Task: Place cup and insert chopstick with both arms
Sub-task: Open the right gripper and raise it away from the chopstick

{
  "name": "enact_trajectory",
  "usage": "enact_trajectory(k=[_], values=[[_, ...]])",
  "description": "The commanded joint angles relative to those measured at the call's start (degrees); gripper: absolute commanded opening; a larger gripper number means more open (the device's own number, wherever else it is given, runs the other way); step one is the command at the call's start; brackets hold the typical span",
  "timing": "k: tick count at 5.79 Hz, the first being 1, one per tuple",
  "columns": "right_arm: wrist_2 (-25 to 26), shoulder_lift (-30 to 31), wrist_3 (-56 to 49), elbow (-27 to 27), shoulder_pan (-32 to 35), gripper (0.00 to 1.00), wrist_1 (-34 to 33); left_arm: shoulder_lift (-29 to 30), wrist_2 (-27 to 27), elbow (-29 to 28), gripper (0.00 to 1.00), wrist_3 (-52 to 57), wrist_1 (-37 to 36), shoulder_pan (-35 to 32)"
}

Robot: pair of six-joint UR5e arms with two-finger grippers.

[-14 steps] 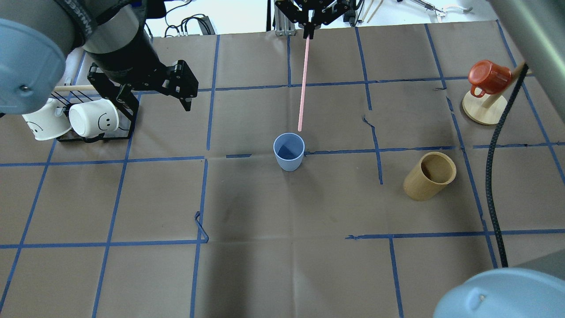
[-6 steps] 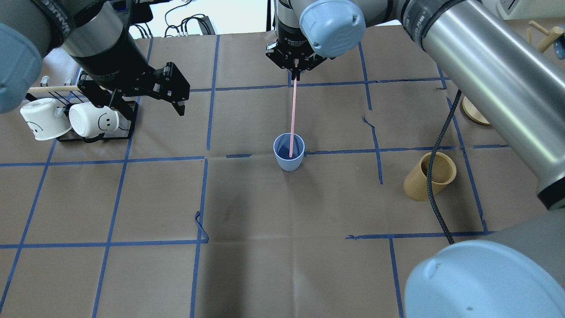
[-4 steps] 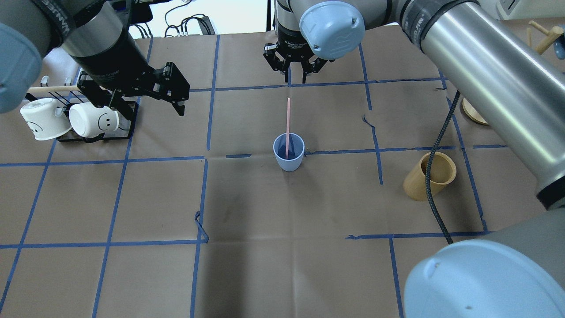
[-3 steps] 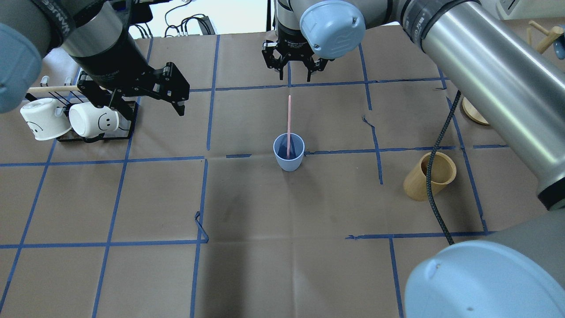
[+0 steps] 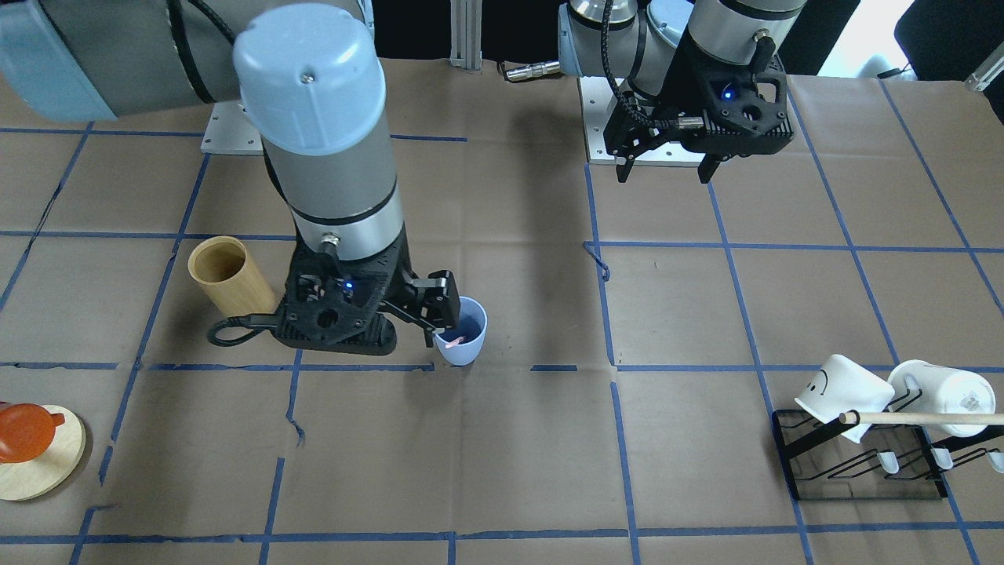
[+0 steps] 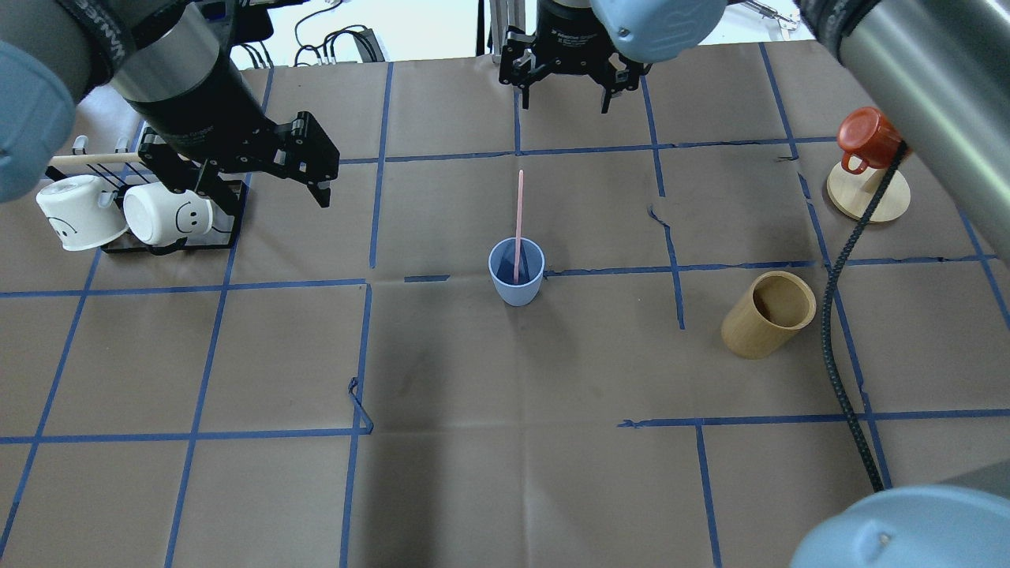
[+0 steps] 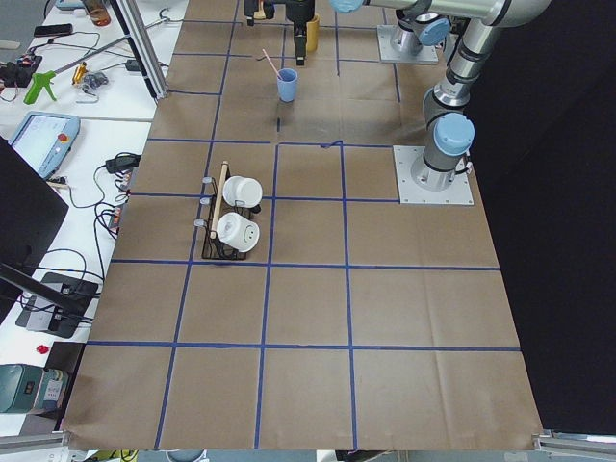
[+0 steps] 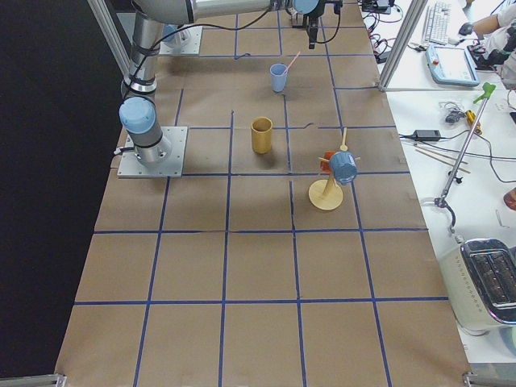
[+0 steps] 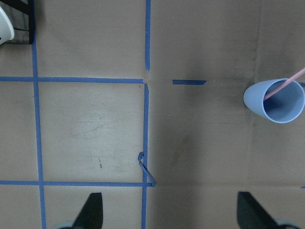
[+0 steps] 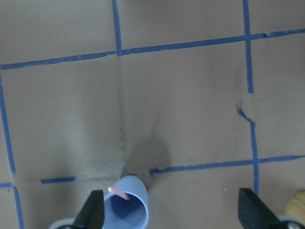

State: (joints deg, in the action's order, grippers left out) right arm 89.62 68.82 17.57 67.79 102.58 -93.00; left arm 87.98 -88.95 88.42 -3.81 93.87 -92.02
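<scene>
The light blue cup (image 6: 516, 272) stands upright near the table's middle. One pale pink chopstick (image 6: 518, 225) stands in it, its top leaning over the far rim. My right gripper (image 6: 565, 99) is open and empty, raised above the table beyond the cup. In the right wrist view the cup (image 10: 126, 202) and the stick's top (image 10: 118, 193) show at the bottom edge. My left gripper (image 6: 264, 197) is open and empty, hovering to the cup's left by the mug rack. The left wrist view shows the cup (image 9: 275, 101) at the right edge.
A tan wooden cylinder (image 6: 769, 314) stands to the cup's right. A red mug (image 6: 868, 138) hangs on a wooden stand at the far right. Two white mugs (image 6: 166, 211) and a long dowel (image 6: 102, 158) sit on a black rack at the left. A black cable (image 6: 836, 315) hangs from the right arm.
My right gripper lowered the chopstick into the cup, opened and let it go, then drew back away from the cup. The stick now leans in the cup. The left arm barely moved.
</scene>
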Motion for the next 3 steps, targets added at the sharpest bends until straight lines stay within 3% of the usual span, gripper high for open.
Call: enact_trajectory(k=[1, 3], values=[[-0.1, 7.9, -11.6, 3.5, -7.8, 1.0, 8.3, 0.0, 0.0, 0.0, 0.99, -0.1, 0.0, 0.0], [-0.1, 13.2, -14.8, 11.8, -10.4, 1.0, 4.9, -0.4, -0.1, 0.4, 0.99, -0.2, 0.0, -0.2]])
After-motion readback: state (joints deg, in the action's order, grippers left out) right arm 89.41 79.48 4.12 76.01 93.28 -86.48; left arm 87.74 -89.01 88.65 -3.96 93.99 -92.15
